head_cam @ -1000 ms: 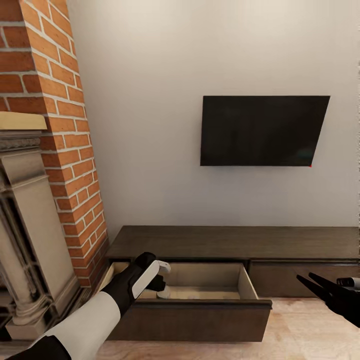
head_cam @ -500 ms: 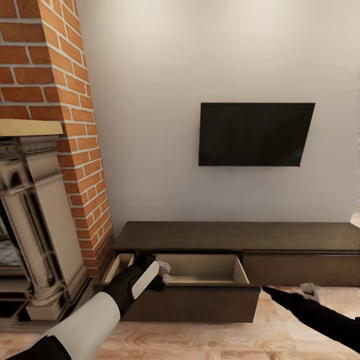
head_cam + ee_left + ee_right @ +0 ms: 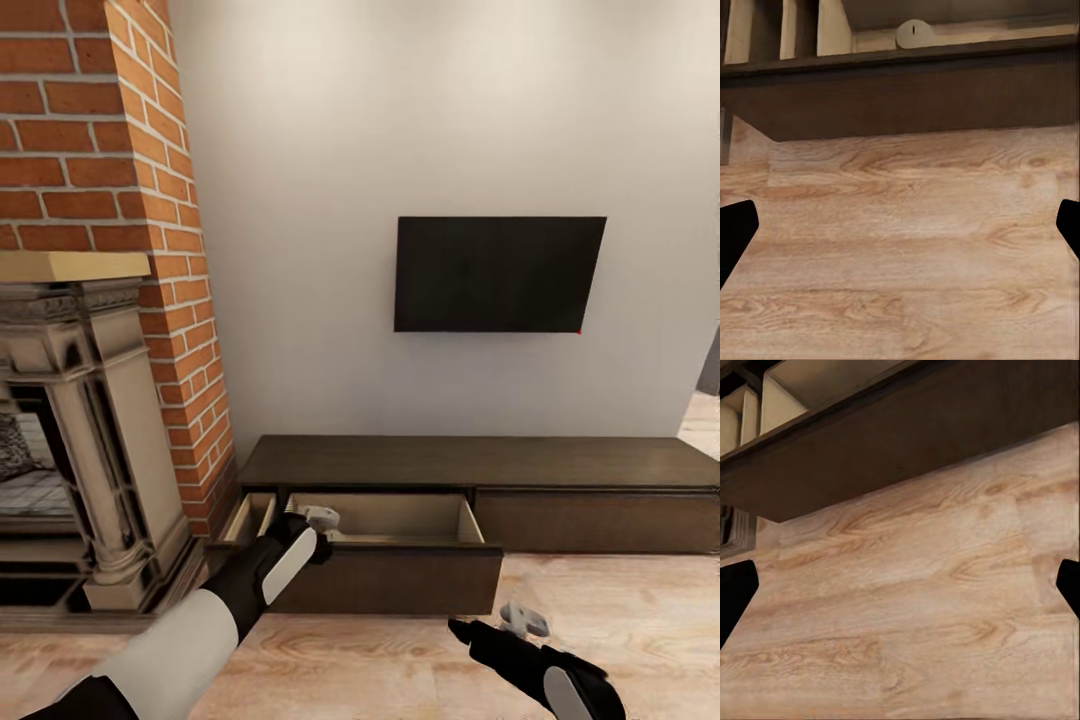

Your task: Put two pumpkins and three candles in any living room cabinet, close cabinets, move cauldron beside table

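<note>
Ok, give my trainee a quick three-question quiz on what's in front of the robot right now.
1. True or false: the cabinet drawer is pulled open.
2. What sits inside that drawer in the left wrist view? A) a pumpkin B) a candle C) the cauldron
3. Fill in: the left gripper looks down at the wooden ____, fingers spread wide.

Key: 1 true; 2 B; 3 floor.
</note>
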{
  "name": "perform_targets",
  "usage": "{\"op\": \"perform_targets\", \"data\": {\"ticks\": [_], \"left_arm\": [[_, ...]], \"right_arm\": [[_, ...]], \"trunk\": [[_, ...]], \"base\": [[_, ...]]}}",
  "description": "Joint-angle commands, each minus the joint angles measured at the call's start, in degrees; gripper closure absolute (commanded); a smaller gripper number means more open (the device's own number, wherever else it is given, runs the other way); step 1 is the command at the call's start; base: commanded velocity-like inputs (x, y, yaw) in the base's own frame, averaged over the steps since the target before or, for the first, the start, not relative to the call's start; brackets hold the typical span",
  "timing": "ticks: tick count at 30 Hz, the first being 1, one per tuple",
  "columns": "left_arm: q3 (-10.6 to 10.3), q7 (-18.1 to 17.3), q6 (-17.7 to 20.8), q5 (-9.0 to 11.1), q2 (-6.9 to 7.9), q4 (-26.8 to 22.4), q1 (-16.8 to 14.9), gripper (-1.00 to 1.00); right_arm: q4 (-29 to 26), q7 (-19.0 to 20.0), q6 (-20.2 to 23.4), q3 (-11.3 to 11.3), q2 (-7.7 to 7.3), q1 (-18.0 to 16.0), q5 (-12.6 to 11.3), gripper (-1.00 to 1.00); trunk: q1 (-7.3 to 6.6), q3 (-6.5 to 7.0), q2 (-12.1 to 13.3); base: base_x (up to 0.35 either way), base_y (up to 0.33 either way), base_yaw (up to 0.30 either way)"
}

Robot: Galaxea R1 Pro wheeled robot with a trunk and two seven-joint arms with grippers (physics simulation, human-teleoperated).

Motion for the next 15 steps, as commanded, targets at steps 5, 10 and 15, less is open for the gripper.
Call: {"op": "perform_targets", "data": {"ticks": [5,10,15], "left_arm": [[-0.4,0.5,-10.1,0.4,0.03,3.1,2.3,-1.0],[-0.7,0.0,-21.6,0.4,-0.01,10.0,3.4,-1.0],[-1.9,-3.9,-32.0,0.4,-0.11,17.2,3.8,-1.0]], "right_arm": [[12.3,-4.9,-11.6,3.9,2.67,-1.9,1.1,-1.0],[21.6,-6.1,-20.7,5.4,5.72,-2.9,5.7,-1.0],[30.7,-6.3,-29.3,5.7,8.13,-3.7,9.3,-1.0]], "trunk": [[-1.14,0.84,2.0],[-2.23,1.73,4.0],[-3.33,2.63,6.0]], "base": [[-0.139,0.0,0.0],[-0.031,0.0,0.0],[-0.007,0.0,0.0]]}}
